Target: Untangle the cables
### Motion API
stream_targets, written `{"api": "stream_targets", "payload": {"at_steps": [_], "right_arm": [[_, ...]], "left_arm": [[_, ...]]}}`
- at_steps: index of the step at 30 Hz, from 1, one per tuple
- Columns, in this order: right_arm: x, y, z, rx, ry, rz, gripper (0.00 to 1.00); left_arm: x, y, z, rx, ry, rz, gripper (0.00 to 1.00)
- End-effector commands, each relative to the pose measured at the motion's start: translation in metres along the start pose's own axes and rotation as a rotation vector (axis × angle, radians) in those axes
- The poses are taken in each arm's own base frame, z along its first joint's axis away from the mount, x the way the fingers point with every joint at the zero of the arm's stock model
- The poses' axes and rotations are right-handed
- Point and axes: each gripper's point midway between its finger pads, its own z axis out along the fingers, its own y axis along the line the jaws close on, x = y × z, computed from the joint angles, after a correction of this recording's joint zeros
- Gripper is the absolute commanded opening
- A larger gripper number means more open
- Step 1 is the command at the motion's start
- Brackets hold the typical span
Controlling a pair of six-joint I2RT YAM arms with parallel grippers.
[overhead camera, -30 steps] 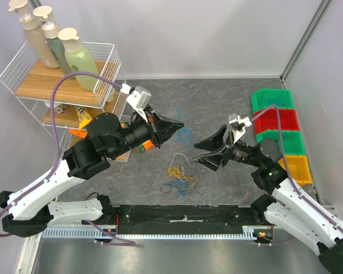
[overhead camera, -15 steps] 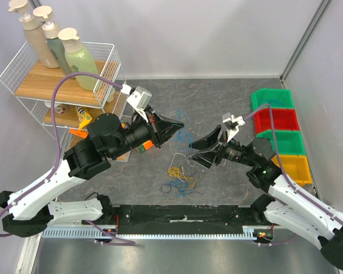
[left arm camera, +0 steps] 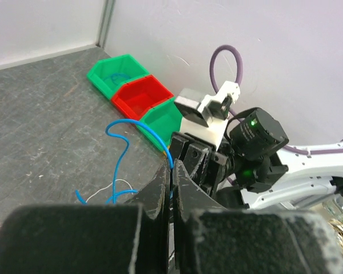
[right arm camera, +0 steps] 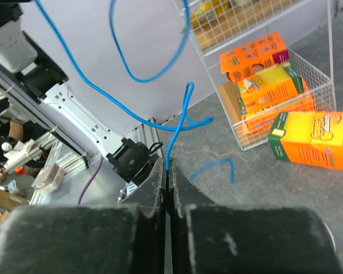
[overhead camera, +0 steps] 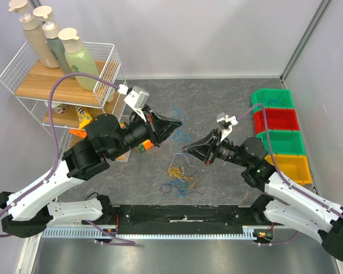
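Observation:
A thin blue cable [overhead camera: 184, 136] runs between my two grippers above the grey tabletop. My left gripper [overhead camera: 180, 121] is shut on one stretch of it; in the left wrist view the blue cable [left arm camera: 121, 149] comes out of the gripper's [left arm camera: 172, 165] pressed tips and loops down to the table beside a white cable [left arm camera: 111, 185]. My right gripper [overhead camera: 186, 149] is shut on another stretch; in the right wrist view the blue cable [right arm camera: 174, 128] rises from its [right arm camera: 167, 165] tips. A loose tangle of yellow and blue cables [overhead camera: 180, 177] lies on the table below both grippers.
A white wire rack [overhead camera: 28, 85] with pump bottles [overhead camera: 80, 51] and orange boxes [right arm camera: 254, 54] stands at the left. Green, red and yellow bins [overhead camera: 277, 123] line the right edge. The right arm's wrist [left arm camera: 254, 137] sits close in front of the left gripper.
My right gripper has moved left toward the left gripper and gone from wide open to shut on the blue cable. The left gripper has stayed shut and almost still.

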Motion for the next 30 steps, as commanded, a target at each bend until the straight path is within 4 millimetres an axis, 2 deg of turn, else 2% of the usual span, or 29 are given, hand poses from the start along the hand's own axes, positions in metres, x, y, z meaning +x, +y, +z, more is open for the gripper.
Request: {"api": "stream_targets", "payload": {"at_steps": [1, 4, 6, 8, 12, 16, 18, 20, 24, 26, 28, 30], "right_arm": [[0.0, -0.02, -0.001, 0.122, 0.014, -0.021, 0.0], [0.006, -0.05, -0.026, 0.338, 0.05, -0.061, 0.0], [-0.006, -0.072, -0.055, 0.538, 0.001, -0.101, 0.0], [-0.006, -0.09, -0.087, 0.711, -0.009, -0.115, 0.0], [-0.02, -0.092, -0.127, 0.85, -0.086, -0.141, 0.0], [-0.032, -0.09, -0.157, 0.926, -0.204, -0.121, 0.0], [-0.036, -0.084, -0.161, 0.908, -0.243, -0.112, 0.0], [-0.037, -0.078, -0.155, 0.861, -0.242, -0.112, 0.0], [-0.035, -0.058, -0.123, 0.683, -0.173, -0.143, 0.0], [-0.034, -0.046, -0.105, 0.59, -0.118, -0.158, 0.0], [-0.038, -0.038, -0.095, 0.545, -0.092, -0.17, 0.0], [-0.052, -0.033, -0.097, 0.557, -0.135, -0.169, 0.0]], "left_arm": [[-0.03, 0.018, -0.02, -0.111, -0.12, 0.011, 0.02], [-0.048, 0.037, -0.047, -0.209, -0.2, 0.046, 0.02], [-0.06, 0.04, -0.064, -0.225, -0.24, 0.065, 0.02], [-0.066, 0.041, -0.076, -0.233, -0.262, 0.08, 0.02], [-0.07, 0.052, -0.091, -0.289, -0.287, 0.088, 0.02], [-0.073, 0.061, -0.102, -0.322, -0.331, 0.087, 0.02], [-0.077, 0.059, -0.107, -0.31, -0.36, 0.083, 0.02], [-0.075, 0.057, -0.104, -0.294, -0.355, 0.084, 0.02], [-0.062, 0.047, -0.08, -0.245, -0.288, 0.06, 0.02], [-0.048, 0.043, -0.063, -0.222, -0.233, 0.046, 0.02], [-0.028, 0.047, -0.043, -0.233, -0.162, 0.048, 0.02], [-0.002, 0.067, -0.025, -0.323, -0.092, 0.062, 0.02]]}}
